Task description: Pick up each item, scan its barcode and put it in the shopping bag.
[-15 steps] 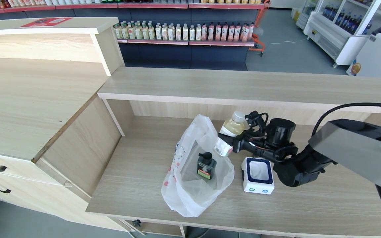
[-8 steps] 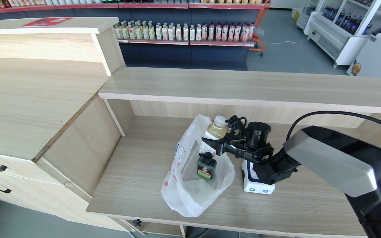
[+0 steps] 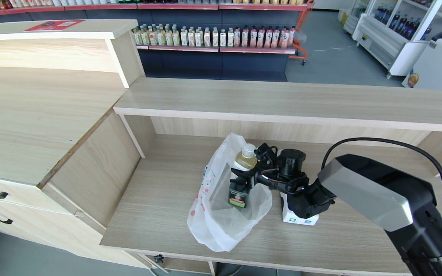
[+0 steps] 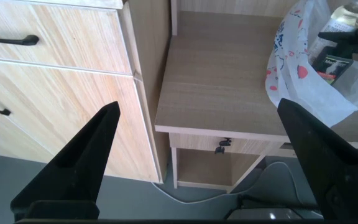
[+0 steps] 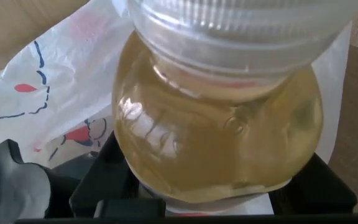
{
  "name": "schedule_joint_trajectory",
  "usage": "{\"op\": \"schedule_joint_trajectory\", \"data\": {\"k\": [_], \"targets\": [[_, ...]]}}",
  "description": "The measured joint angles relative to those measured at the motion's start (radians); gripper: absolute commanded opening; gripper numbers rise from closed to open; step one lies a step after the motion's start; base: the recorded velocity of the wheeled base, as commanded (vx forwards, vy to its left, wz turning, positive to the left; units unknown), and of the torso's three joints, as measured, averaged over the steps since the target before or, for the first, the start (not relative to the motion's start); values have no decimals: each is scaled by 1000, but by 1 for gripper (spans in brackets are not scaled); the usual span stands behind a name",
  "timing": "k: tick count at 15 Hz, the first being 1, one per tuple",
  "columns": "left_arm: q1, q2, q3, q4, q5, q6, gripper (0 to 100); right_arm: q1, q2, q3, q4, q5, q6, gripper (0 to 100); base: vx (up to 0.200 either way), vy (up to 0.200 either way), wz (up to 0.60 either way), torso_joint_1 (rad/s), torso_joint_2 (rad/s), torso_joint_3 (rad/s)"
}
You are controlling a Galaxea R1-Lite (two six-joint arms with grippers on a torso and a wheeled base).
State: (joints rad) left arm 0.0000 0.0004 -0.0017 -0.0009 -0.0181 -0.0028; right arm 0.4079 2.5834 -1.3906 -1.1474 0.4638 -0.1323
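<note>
The right pincer [image 3: 244, 173] was pressed onto a bottle of yellow drink [image 3: 245, 160] and pinched it low on its sides. The bottle stood with its pale cap up. It was held over the open mouth of the shopping bag [image 3: 213, 214], at the side of the bag nearest the worktop's back edge. In the right wrist view the yellow bottle [image 5: 216, 124] was very close, with the white bag and its red and blue drawings right behind it.

The bag was thin white plastic. It lay on the wooden worktop [image 3: 159, 199], about the middle, and reached almost to the front edge. Inside it stood a small dark bottle [image 3: 238, 193] with a black top. The pincer was just above that top, and I could not tell if they touched.

A white scanner [image 3: 294, 218] with a blue frame sat just beside the bag, on the side toward the worktop's right edge. The right arm hid part of it.

The left pincer [image 4: 197, 102] hung out past the worktop's front left corner, near a cupboard with drawers [image 4: 55, 93]. Its two dark fingers were spread wide apart.
</note>
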Motion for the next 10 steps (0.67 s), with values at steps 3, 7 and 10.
{"op": "schedule_joint_trajectory", "data": {"k": [3,7,10], "targets": [[0,0,0,0,0,0,100,-1,3,-10,-3,3,8,100,0,0,0,0,0,0],[0,0,0,0,0,0,100,-3,-54,5,52,0,175,100,0,0,0,0,0,0],[0,0,0,0,0,0,100,-15,-179,83,101,-1,338,100,0,0,0,0,0,0]]}}
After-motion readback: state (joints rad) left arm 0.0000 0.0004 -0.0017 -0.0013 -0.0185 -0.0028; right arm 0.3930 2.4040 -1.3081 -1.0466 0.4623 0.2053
